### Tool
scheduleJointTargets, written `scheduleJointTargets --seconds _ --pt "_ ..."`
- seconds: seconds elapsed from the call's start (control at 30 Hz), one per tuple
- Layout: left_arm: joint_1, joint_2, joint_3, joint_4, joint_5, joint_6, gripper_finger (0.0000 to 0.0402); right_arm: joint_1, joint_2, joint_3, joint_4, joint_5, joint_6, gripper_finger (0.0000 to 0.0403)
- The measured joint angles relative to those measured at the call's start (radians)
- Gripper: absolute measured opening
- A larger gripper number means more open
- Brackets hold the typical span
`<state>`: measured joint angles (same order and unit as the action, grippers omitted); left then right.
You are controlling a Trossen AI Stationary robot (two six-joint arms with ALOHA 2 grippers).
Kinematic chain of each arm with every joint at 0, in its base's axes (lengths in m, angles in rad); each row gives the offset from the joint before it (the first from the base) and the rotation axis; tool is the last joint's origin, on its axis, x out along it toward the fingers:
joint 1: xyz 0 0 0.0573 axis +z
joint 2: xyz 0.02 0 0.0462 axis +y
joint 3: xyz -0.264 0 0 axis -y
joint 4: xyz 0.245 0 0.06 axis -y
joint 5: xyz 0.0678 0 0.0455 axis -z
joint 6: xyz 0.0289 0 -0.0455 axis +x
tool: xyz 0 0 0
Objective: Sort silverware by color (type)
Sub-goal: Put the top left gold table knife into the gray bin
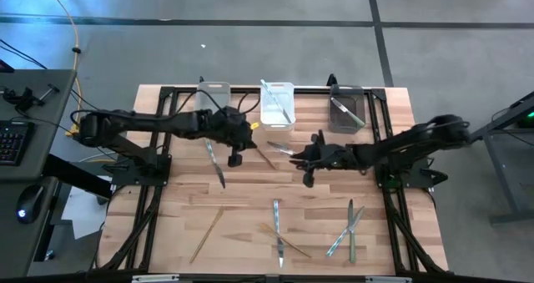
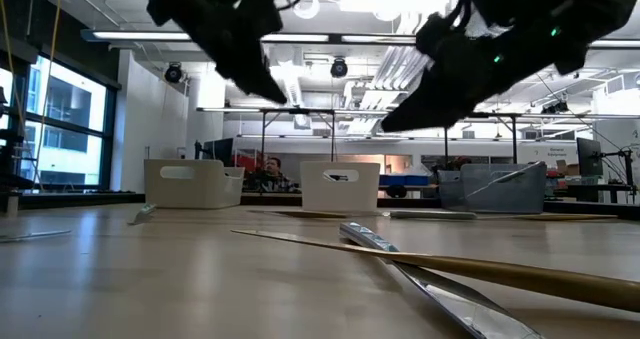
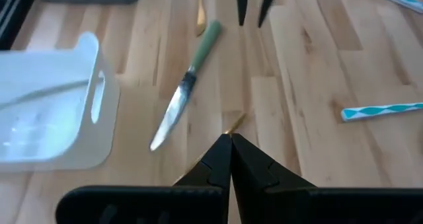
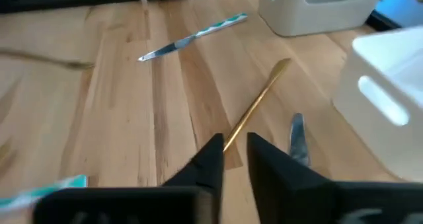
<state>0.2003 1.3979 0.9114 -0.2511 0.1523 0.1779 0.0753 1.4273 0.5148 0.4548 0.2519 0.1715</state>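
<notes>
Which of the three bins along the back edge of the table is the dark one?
The bin at the right end, nearest the right arm, is dark grey. The middle bin is white and the left bin pale and translucent.

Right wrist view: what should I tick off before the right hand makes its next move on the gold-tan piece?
1. Right hand open: ok.
2. Slim gold-tan metal utensil lined up with the gap between its fingers: ok.
3. Green-handled steel knife apart from that utensil: ok.
4. Left hand, shut, clear of the same utensil: cannot tell.
5. Pale plastic bin at the left end free for gold pieces: ok, looks empty.
</notes>
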Motion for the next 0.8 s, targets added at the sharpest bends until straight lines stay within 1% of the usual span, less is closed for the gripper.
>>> scheduleJointTargets --seconds 0.1,0.2,0.3,0.4,0.53,0.6,0.67,0.8 --pt "0.004 0.0 -0.069 0.073 0.0 -0.026 0.0 -0.006 0.098 0.003 0.086 0.011 0.083 0.0097" --pt "0.003 -0.001 -0.129 0.124 -0.005 -0.051 0.0 -0.003 0.187 0.04 0.095 0.046 0.166 0.0126" --pt "0.003 -0.006 -0.186 0.21 -0.006 -0.092 0.0 0.009 0.27 0.106 0.087 0.068 0.211 0.0142" --pt "0.0 -0.005 -0.248 0.311 -0.009 -0.129 0.0 0.021 0.339 0.189 0.024 0.068 0.238 0.0148" --pt "-0.012 -0.005 -0.321 0.423 -0.009 -0.158 0.0 0.032 0.41 0.304 -0.13 0.067 0.252 0.0149" --pt "-0.02 -0.005 -0.35 0.474 -0.009 -0.173 0.0 0.032 0.444 0.355 -0.177 0.066 0.265 0.0149" --pt "-0.028 -0.005 -0.375 0.522 -0.011 -0.18 0.0 0.031 0.475 0.401 -0.196 0.067 0.274 0.0149" --pt "-0.046 -0.005 -0.406 0.561 -0.046 -0.185 0.0 0.031 0.533 0.471 -0.206 0.068 0.284 0.0149"
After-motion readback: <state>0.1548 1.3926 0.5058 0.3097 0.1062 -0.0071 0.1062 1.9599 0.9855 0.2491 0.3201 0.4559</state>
